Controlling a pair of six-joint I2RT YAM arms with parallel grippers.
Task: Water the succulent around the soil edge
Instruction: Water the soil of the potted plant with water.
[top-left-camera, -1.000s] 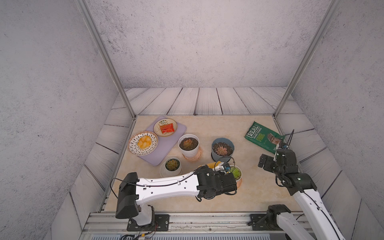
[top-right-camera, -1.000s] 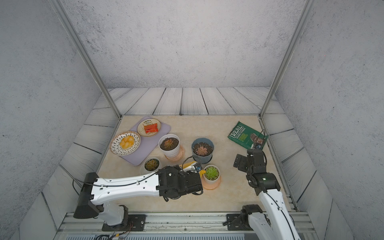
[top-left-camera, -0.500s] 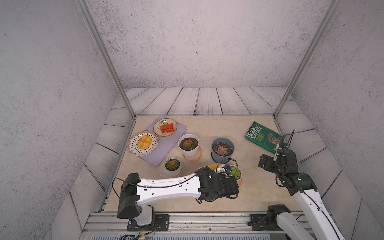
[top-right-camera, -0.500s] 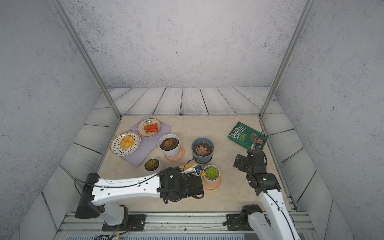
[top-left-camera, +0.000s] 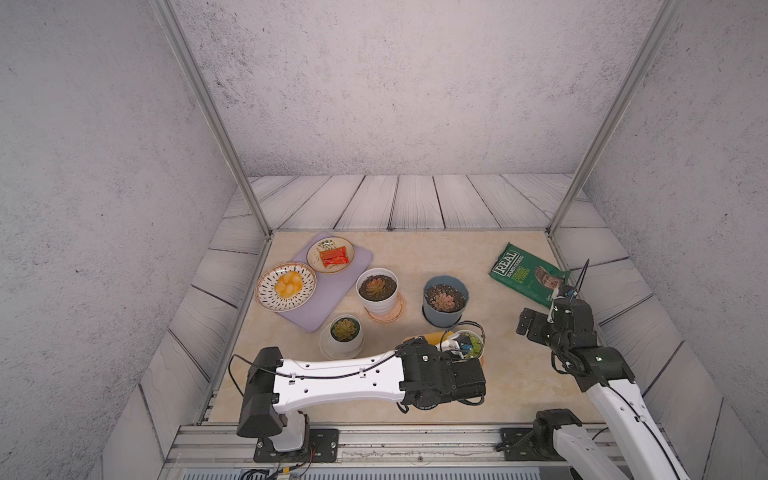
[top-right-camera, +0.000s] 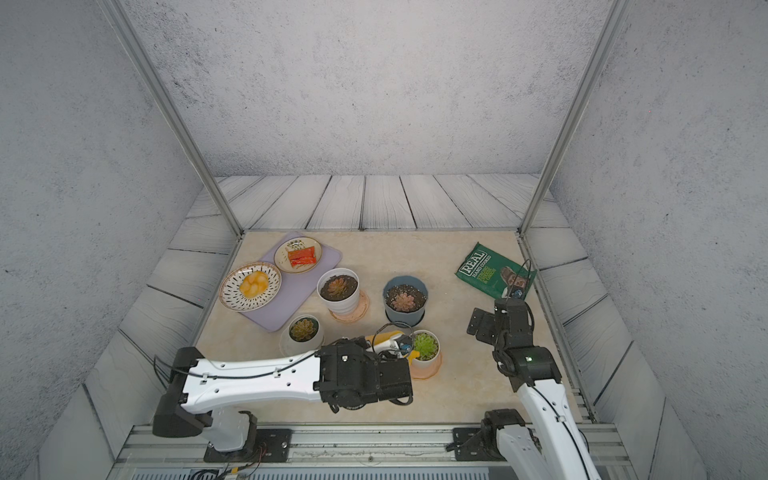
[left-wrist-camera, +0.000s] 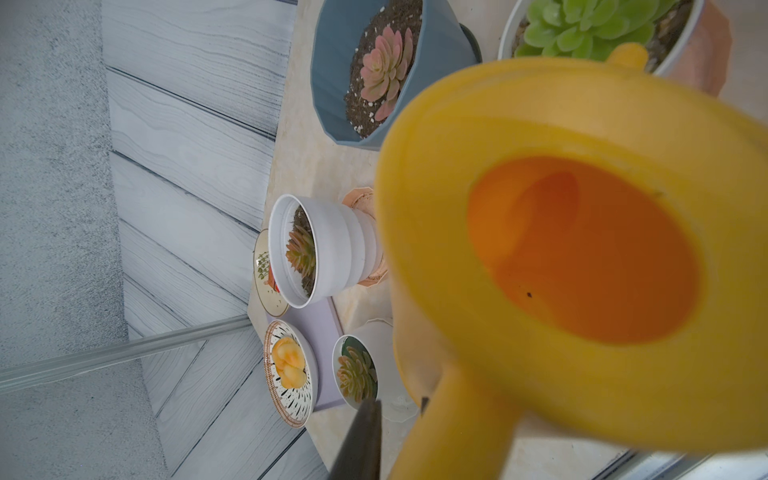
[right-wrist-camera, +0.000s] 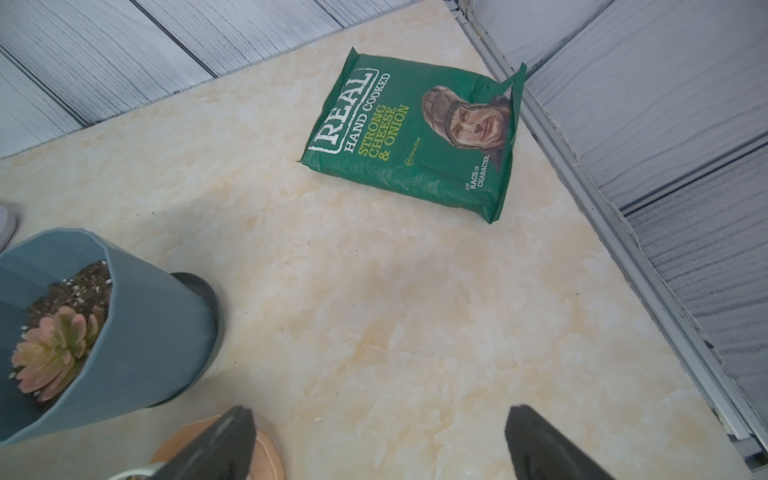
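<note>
A green succulent (top-right-camera: 424, 344) grows in a small white pot (top-right-camera: 427, 363) on an orange saucer near the table's front. My left gripper (left-wrist-camera: 395, 409) is shut on the handle (left-wrist-camera: 457, 424) of a yellow watering can (left-wrist-camera: 582, 249). The can's spout tip (left-wrist-camera: 629, 54) hangs over the near rim of that pot, just in front of the green succulent (left-wrist-camera: 582, 25). From above the left wrist covers most of the watering can (top-right-camera: 386, 334). My right gripper (right-wrist-camera: 380, 415) stands open over bare table, right of the pot, holding nothing.
Behind the green plant stand a blue pot (top-left-camera: 444, 300) with a pink succulent, a white ribbed pot (top-left-camera: 377, 289) and a small white pot (top-left-camera: 344, 330). A lilac mat (top-left-camera: 332, 291) with two plates lies at the left. A green crisps bag (top-left-camera: 525, 274) lies back right.
My left arm has shifted a little to the right and toward the front edge, bringing the can's spout closer over the green succulent's pot. The right arm has not moved.
</note>
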